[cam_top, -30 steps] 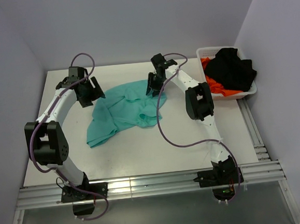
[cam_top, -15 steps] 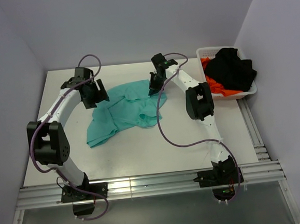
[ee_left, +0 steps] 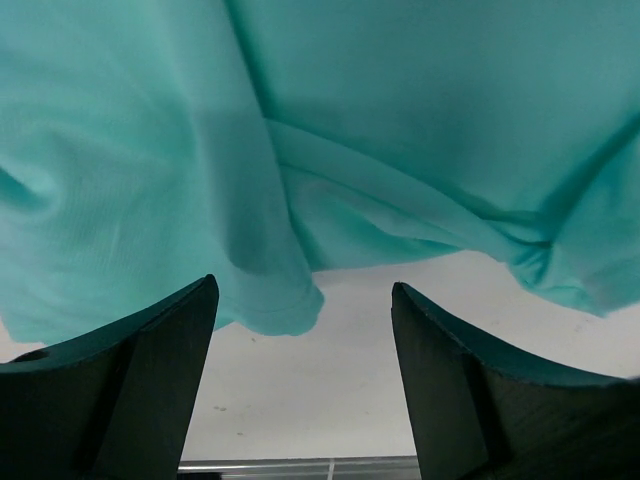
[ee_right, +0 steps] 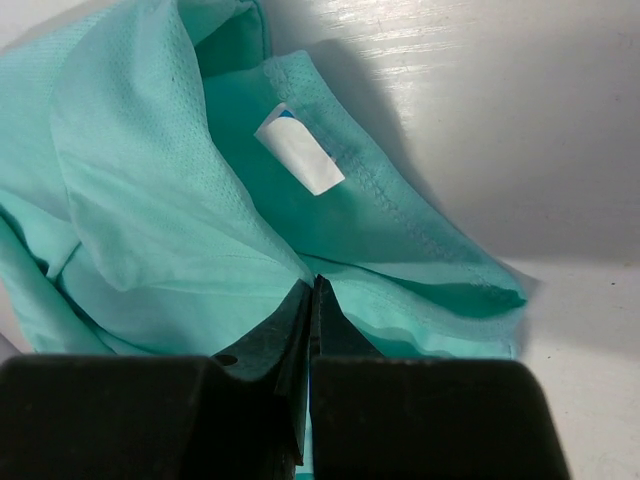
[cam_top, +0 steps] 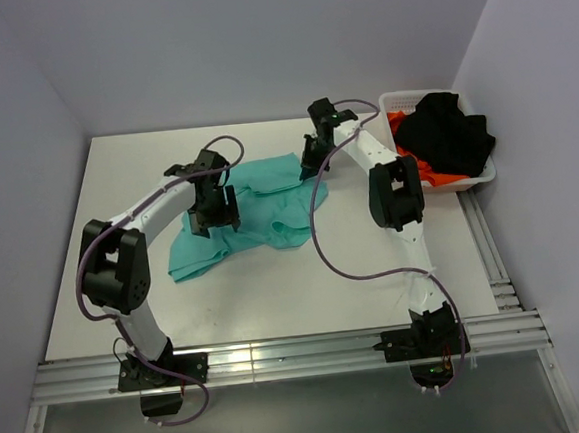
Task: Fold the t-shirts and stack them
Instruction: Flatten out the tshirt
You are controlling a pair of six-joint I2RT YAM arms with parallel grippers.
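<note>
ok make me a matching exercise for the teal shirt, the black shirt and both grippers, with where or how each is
1 teal t-shirt
2 black t-shirt
3 left gripper
4 right gripper

a in the white basket
b shut on teal cloth
c crumpled on the table
d open above teal cloth

Pairs: 1-c, 2-a, 3-d, 4-b

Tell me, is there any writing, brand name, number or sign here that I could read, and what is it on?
No text here can be read.
Small white neck label on the teal t-shirt: blank apart from a tiny blue mark at one corner, no letters visible.
White basket, black t-shirt and orange-red t-shirt: no print visible.
</note>
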